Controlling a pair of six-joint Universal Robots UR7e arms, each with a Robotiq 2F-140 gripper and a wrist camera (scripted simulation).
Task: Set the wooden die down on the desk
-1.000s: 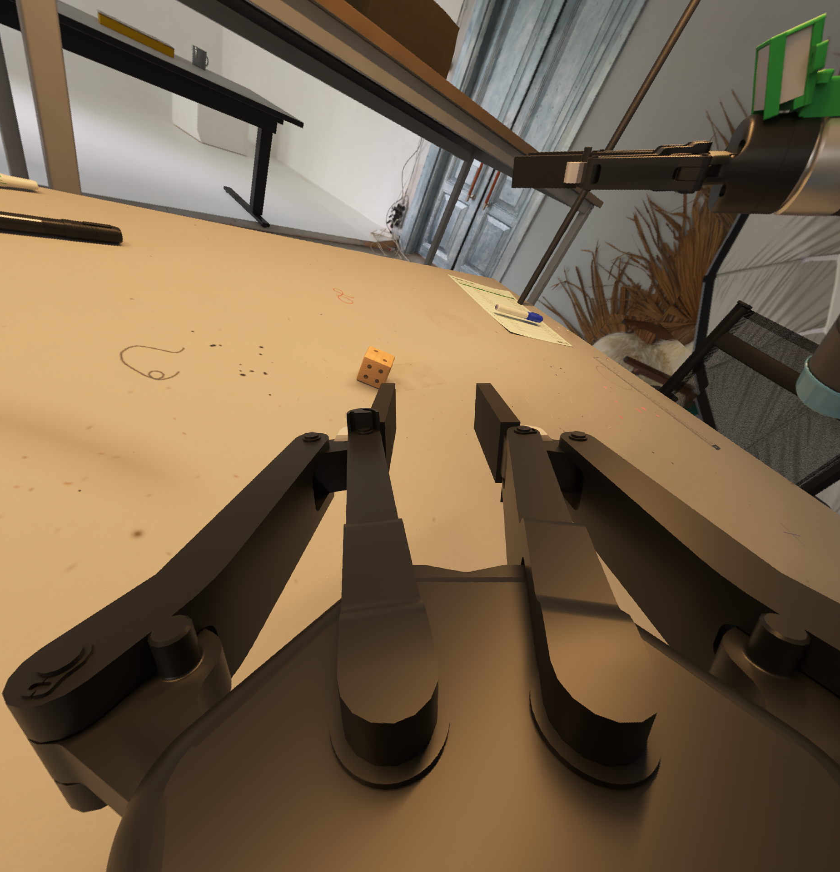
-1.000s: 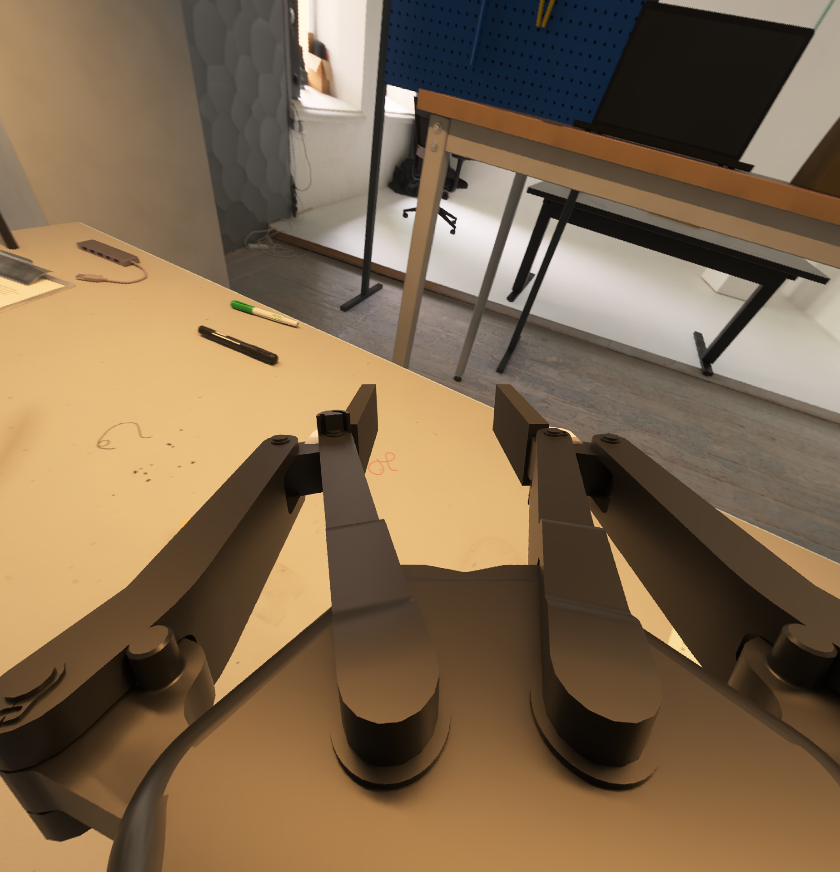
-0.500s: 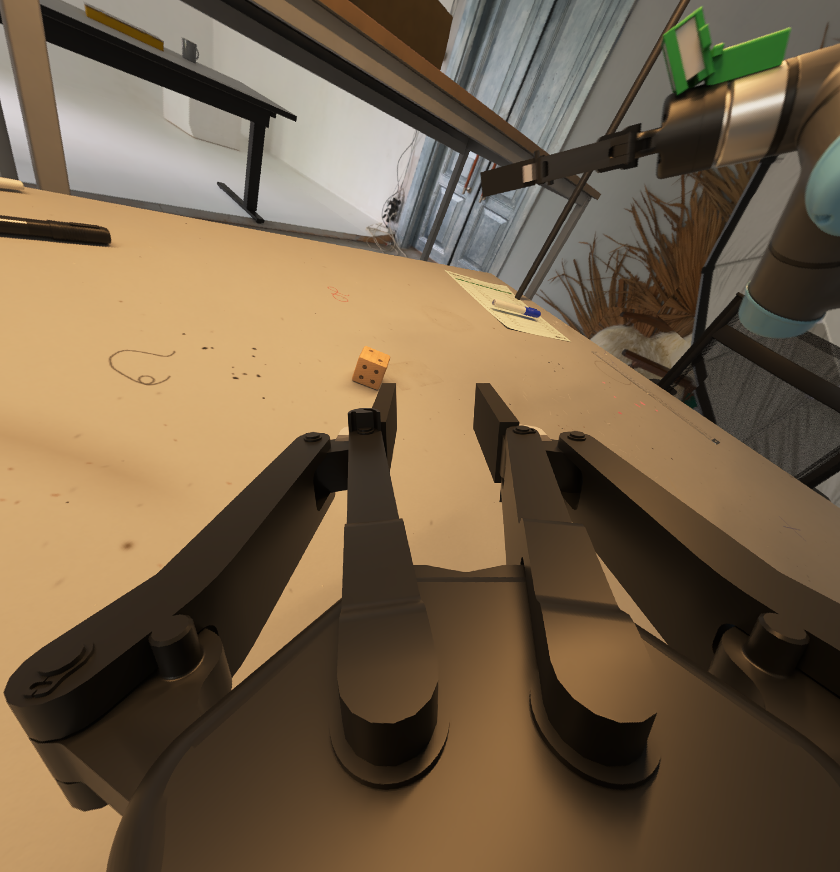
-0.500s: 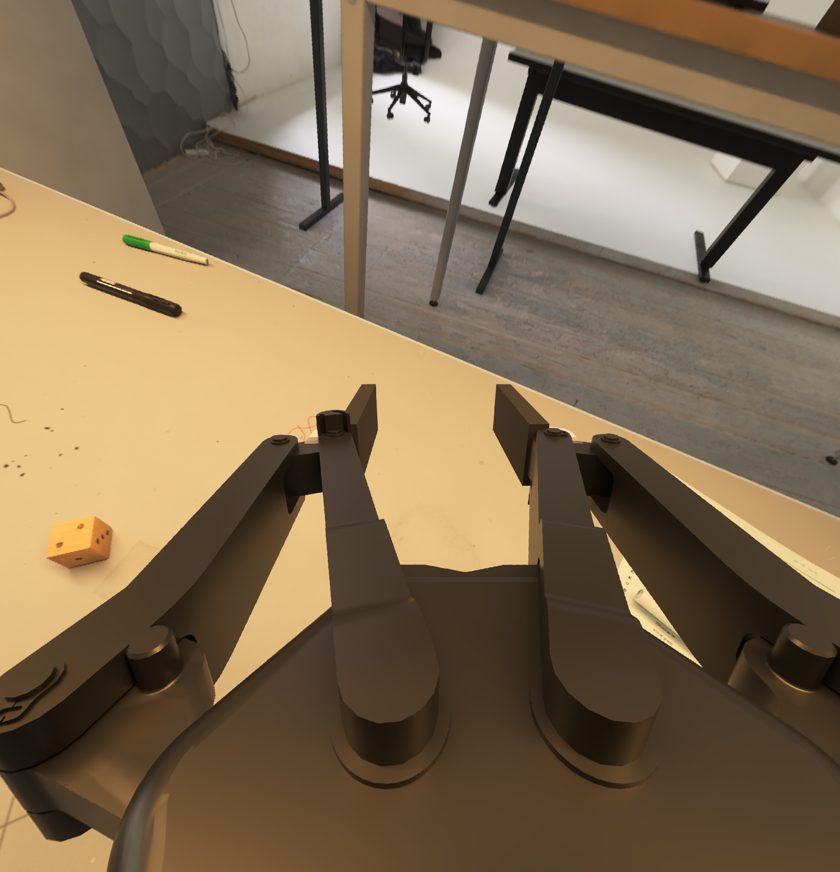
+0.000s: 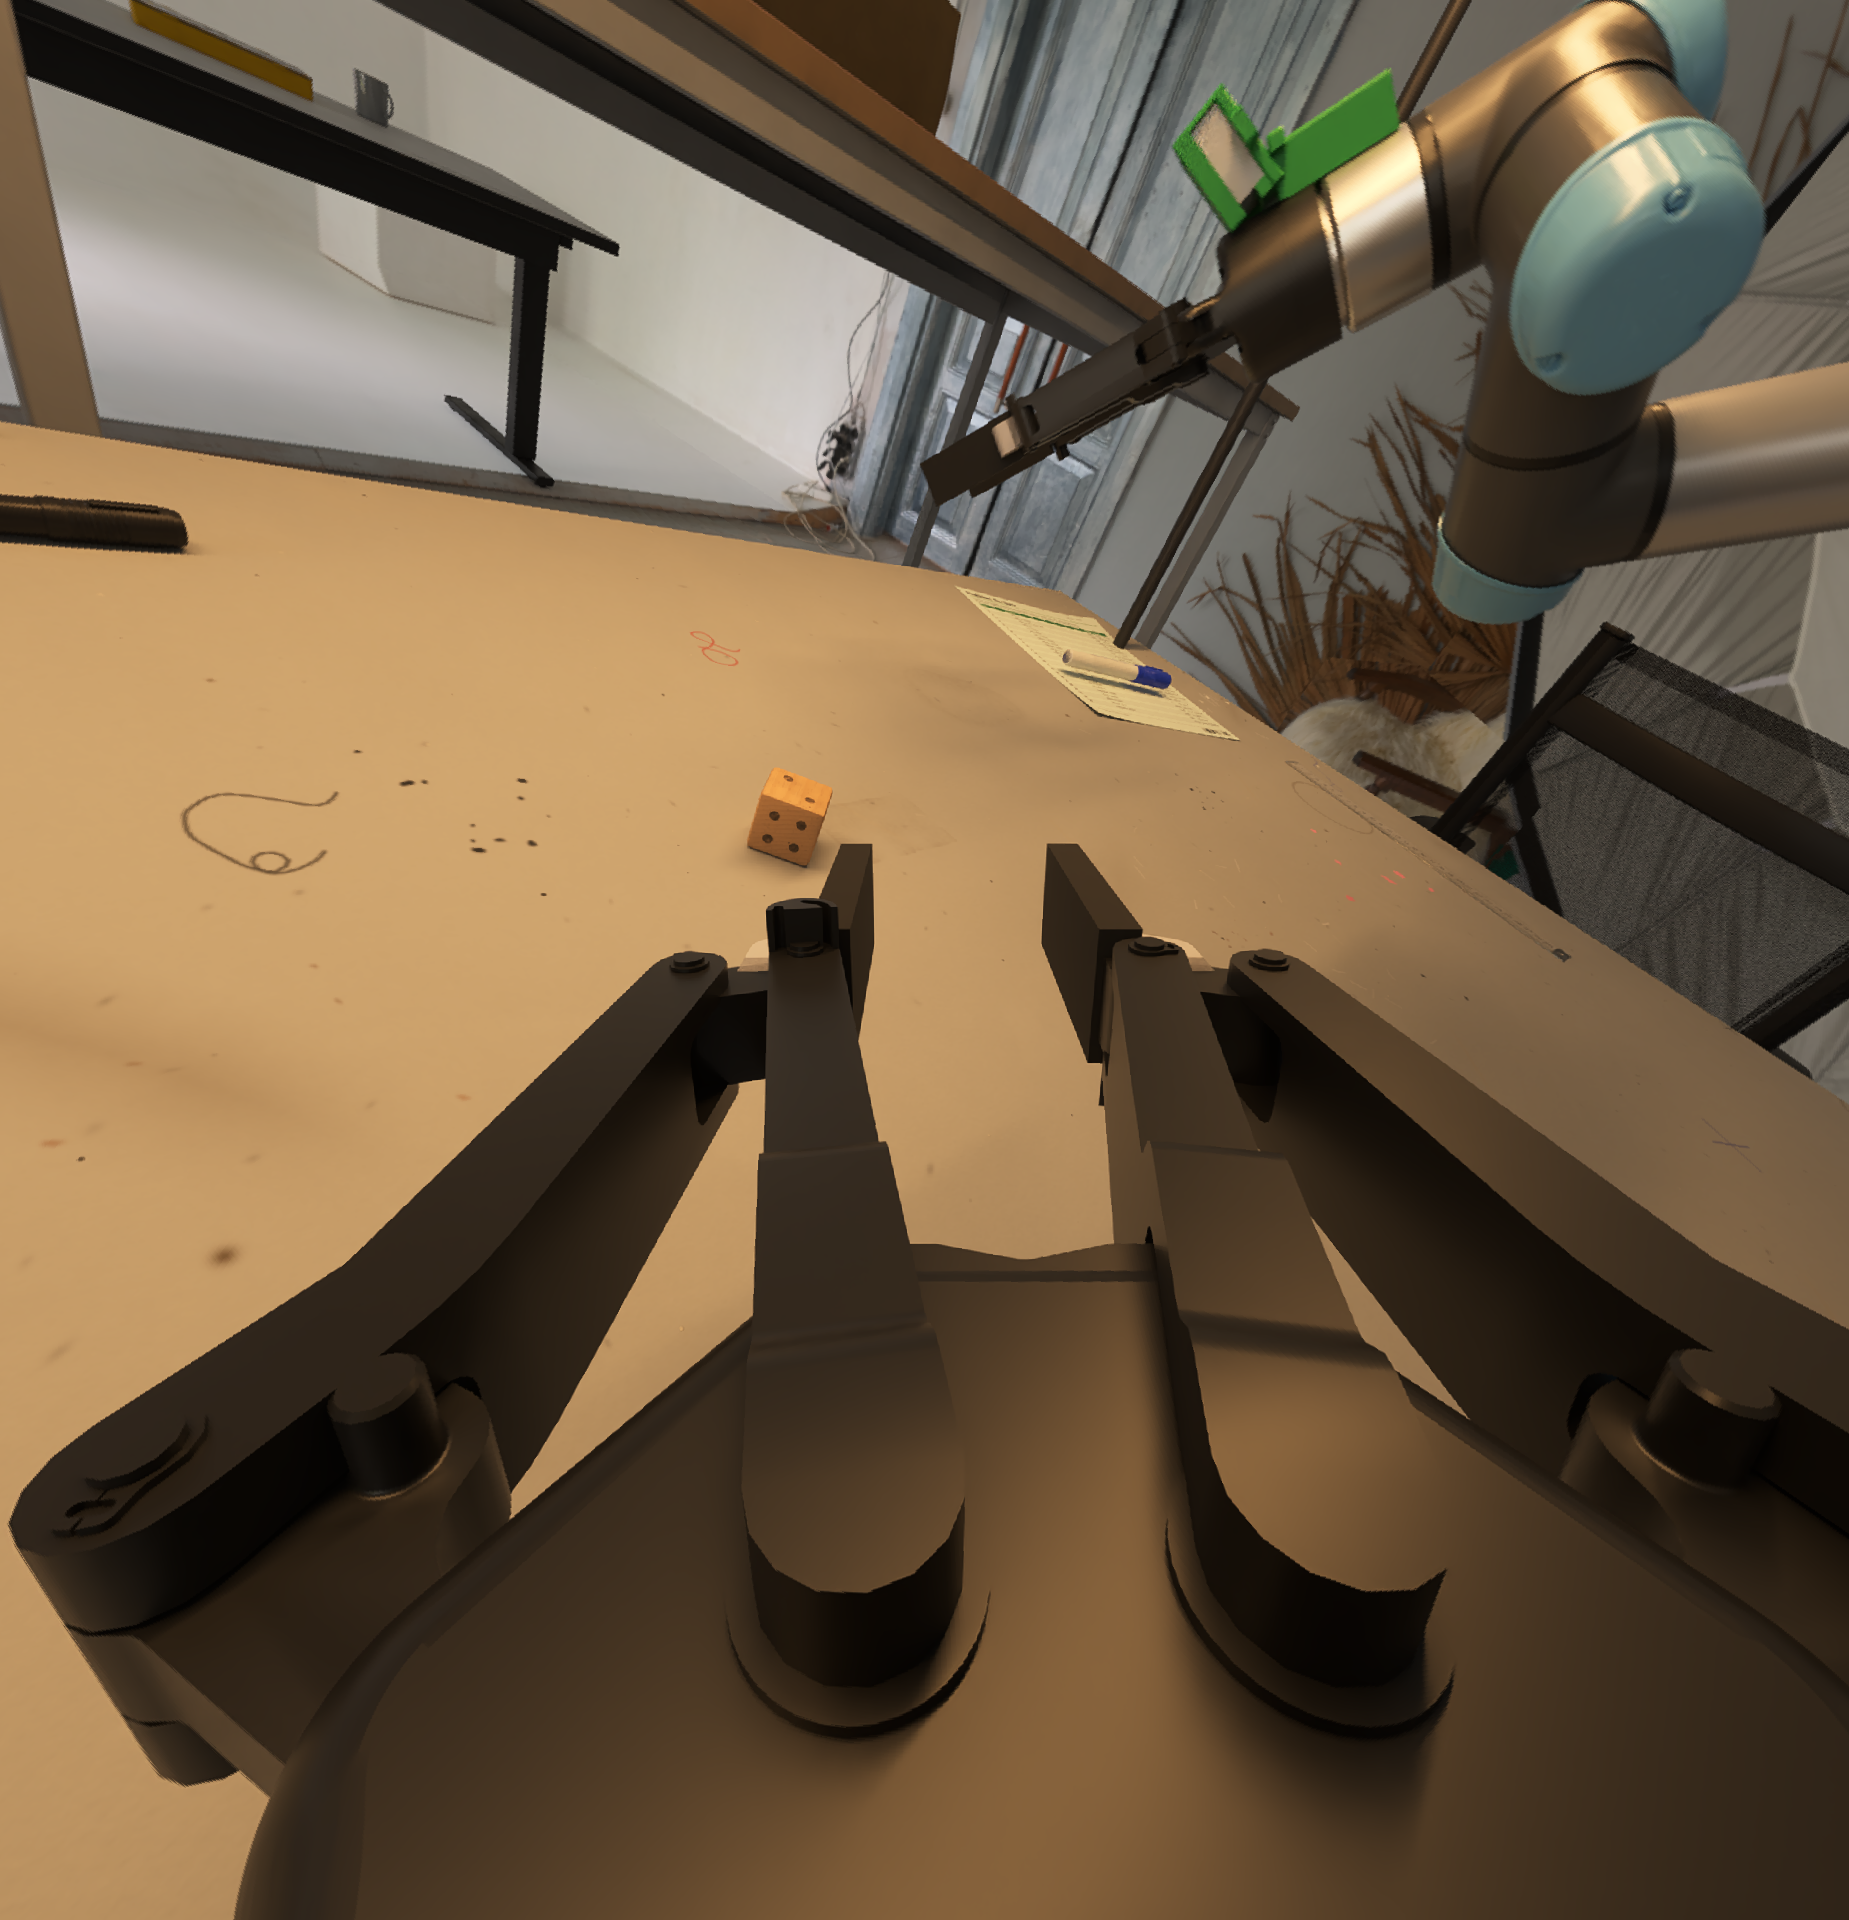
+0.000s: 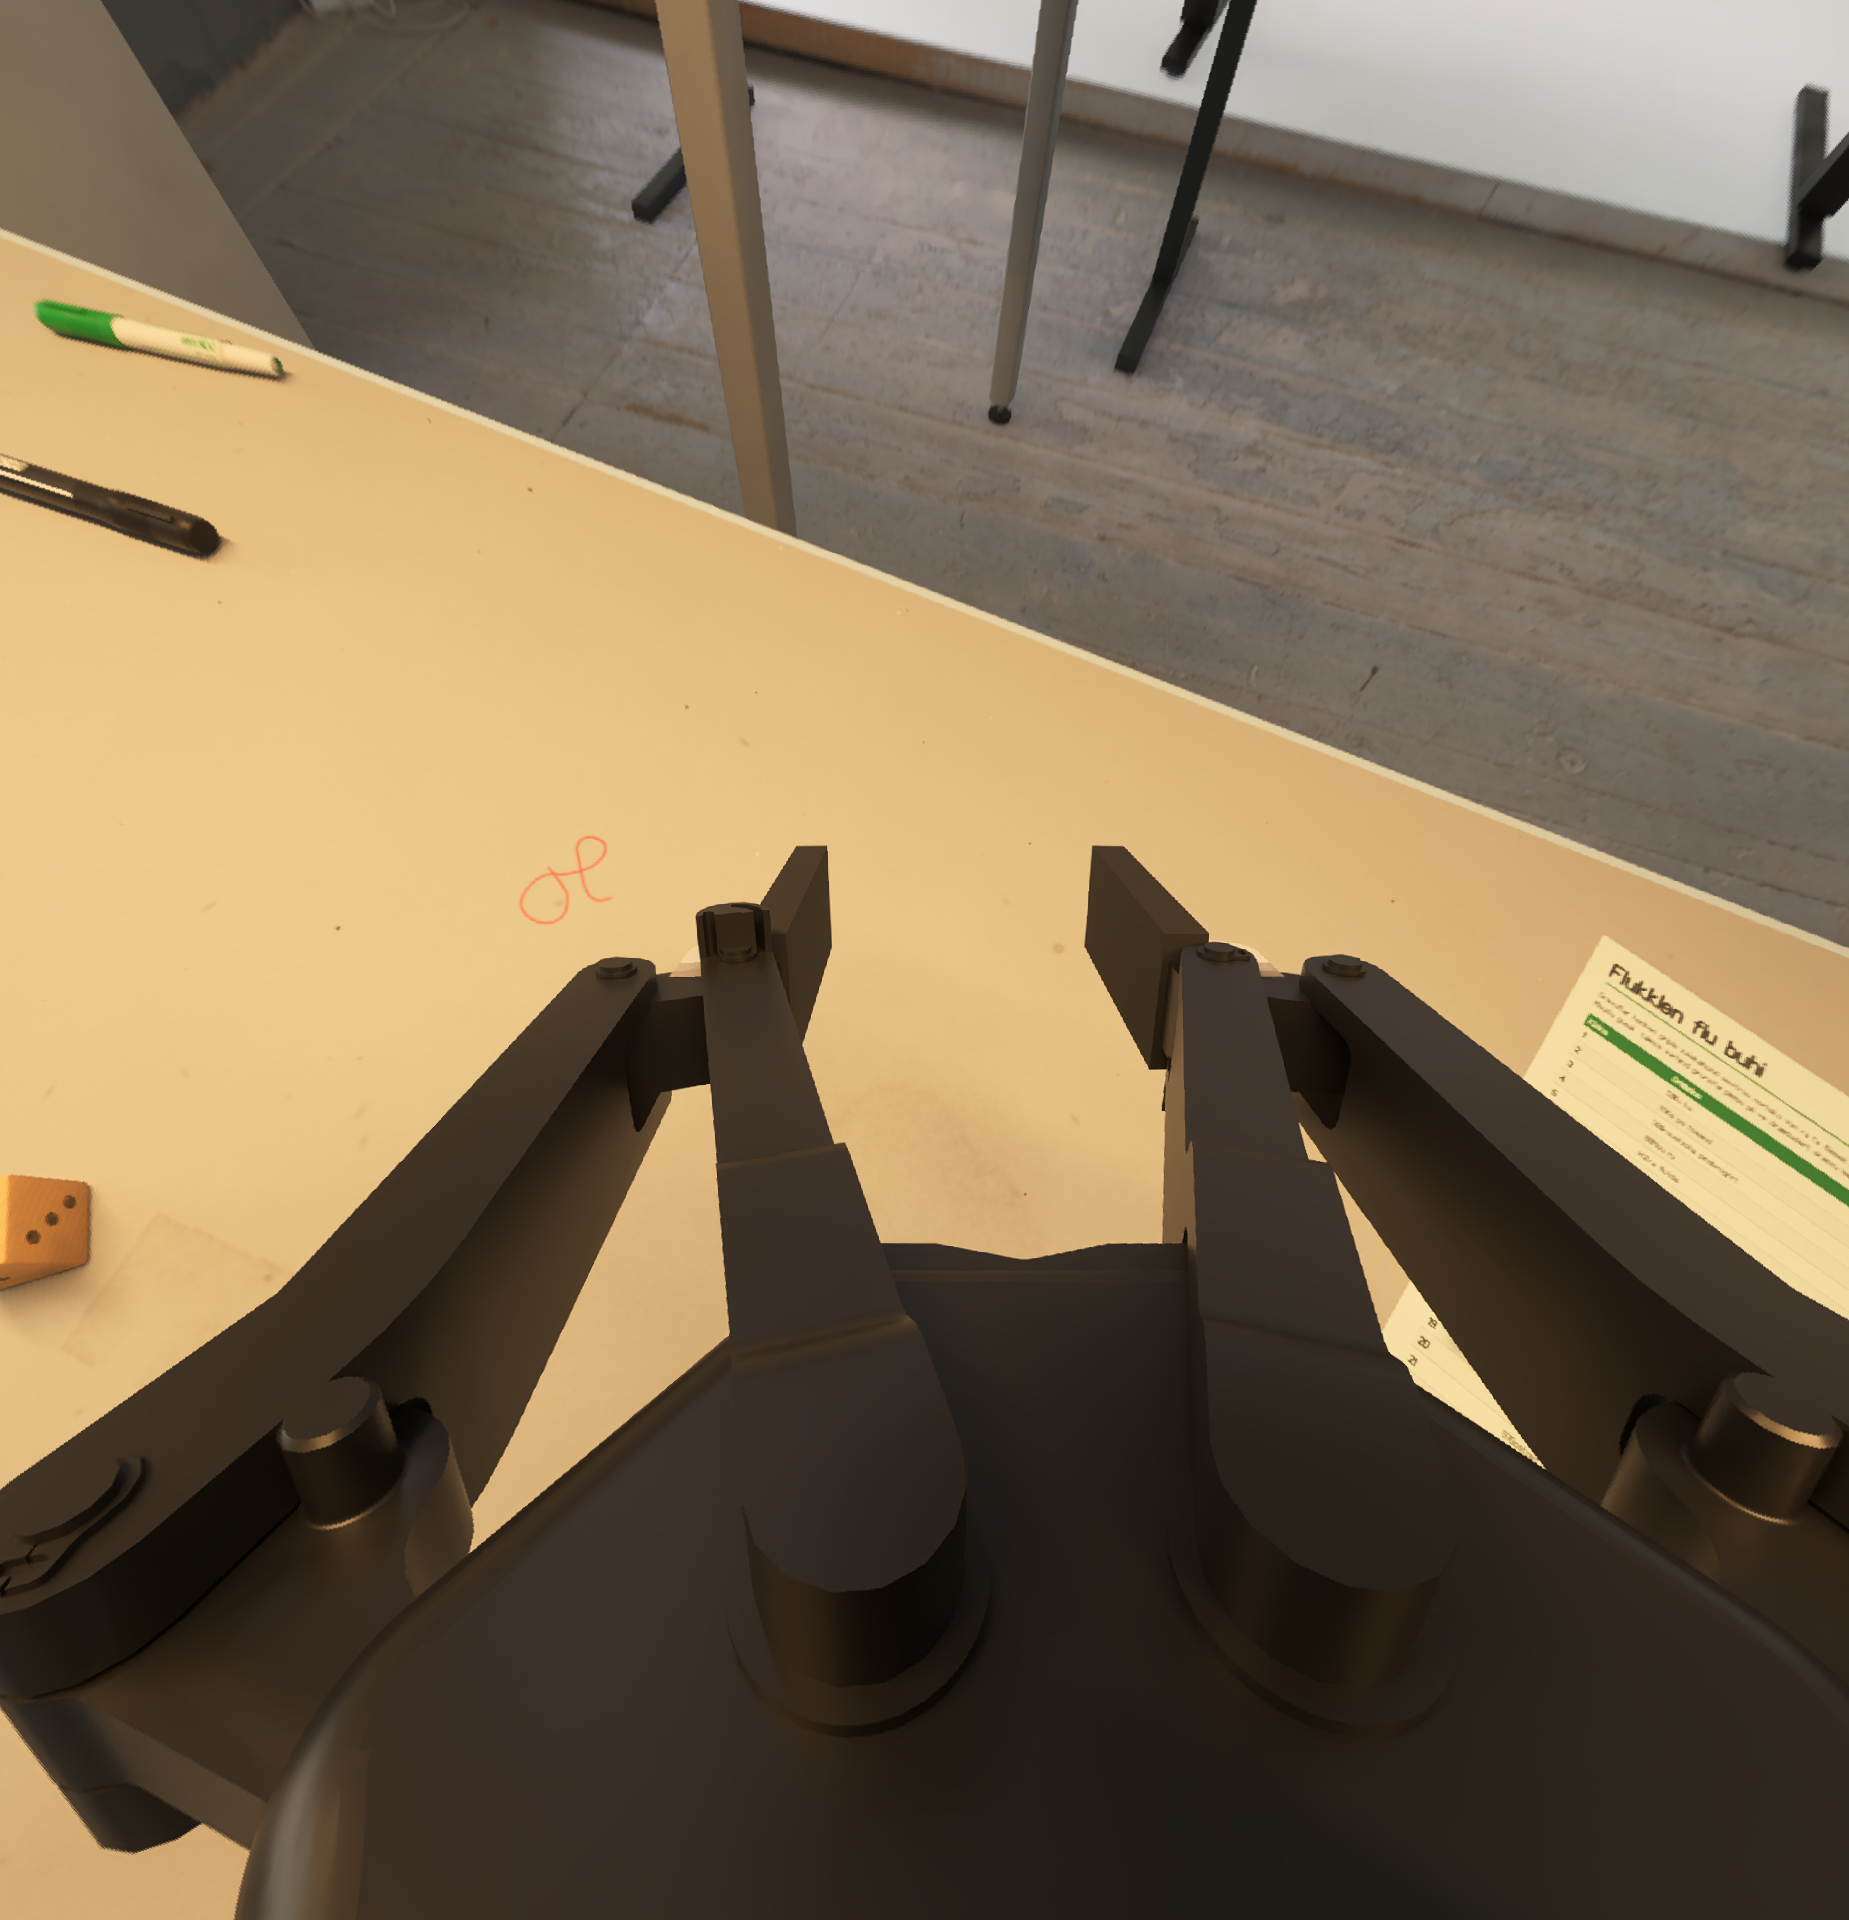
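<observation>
The wooden die [image 5: 789, 817] rests on the tan desk [image 5: 432, 665], just beyond and left of my left gripper's left fingertip. My left gripper [image 5: 956, 883] is open and empty, low over the desk. The die also shows at the left edge of the right wrist view [image 6: 26, 1232], well left of my right gripper [image 6: 956, 894], which is open and empty above the desk [image 6: 380, 675]. The right arm also shows in the left wrist view [image 5: 1471, 239], raised at the upper right, its gripper pointing down-left.
A black pen [image 6: 99, 501] and a green marker [image 6: 161, 339] lie at the desk's far left; the black pen also shows in the left wrist view [image 5: 68, 520]. A printed sheet [image 6: 1720, 1132] lies on the right, with a blue-capped marker [image 5: 1117, 667] on it. The desk edge [image 6: 1107, 649] drops to the floor.
The right gripper has tilted downward toward the desk, bringing the die and the sheet into its view. The right arm has swung in and lowered. The die stays put; the left gripper has shifted slightly.
</observation>
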